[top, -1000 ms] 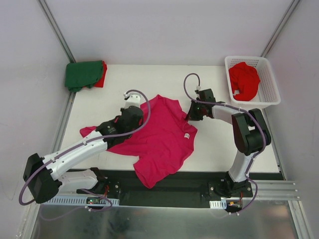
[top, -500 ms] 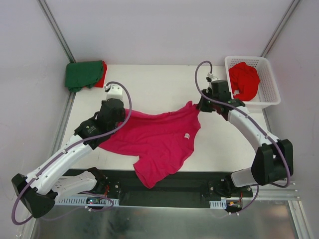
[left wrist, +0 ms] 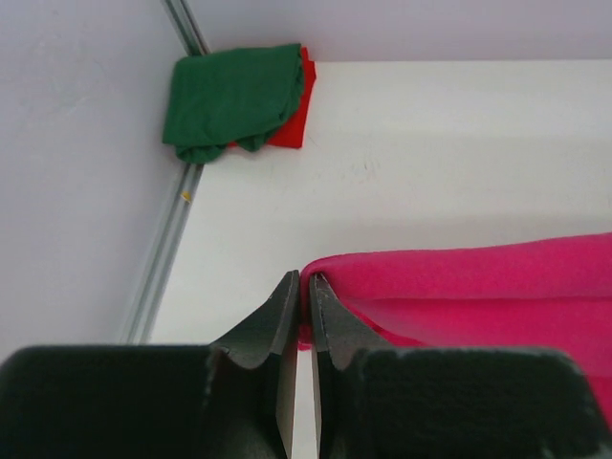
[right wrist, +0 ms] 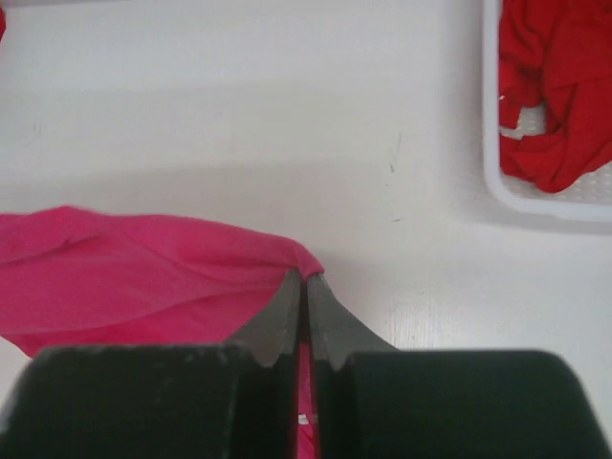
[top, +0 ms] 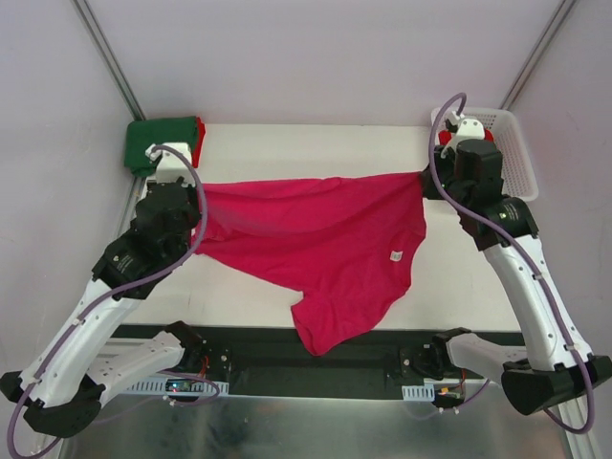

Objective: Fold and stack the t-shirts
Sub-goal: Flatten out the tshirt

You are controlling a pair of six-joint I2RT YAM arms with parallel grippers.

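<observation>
A magenta-pink t-shirt [top: 325,244] hangs stretched across the middle of the table between my two grippers, its lower part trailing to the near edge. My left gripper [top: 198,188] is shut on its left corner [left wrist: 330,273], and my right gripper [top: 424,179] is shut on its right corner [right wrist: 306,260]. A folded dark green t-shirt [top: 161,142] lies on a red t-shirt [top: 197,140] in the far left corner; the wrist view shows the same green t-shirt [left wrist: 234,100]. Another red t-shirt [right wrist: 555,91] lies crumpled in the basket.
The white lattice basket [top: 517,163] stands at the far right, right behind my right arm. Enclosure walls and a metal rail [left wrist: 163,253] close the left side. A black mounting rail [top: 287,354] runs along the near edge, and the shirt's hem drapes over it.
Both arms have swung outward and back, pulling the pink t-shirt from a loose, partly spread state into a wide taut span. Both grippers stayed shut on it.
</observation>
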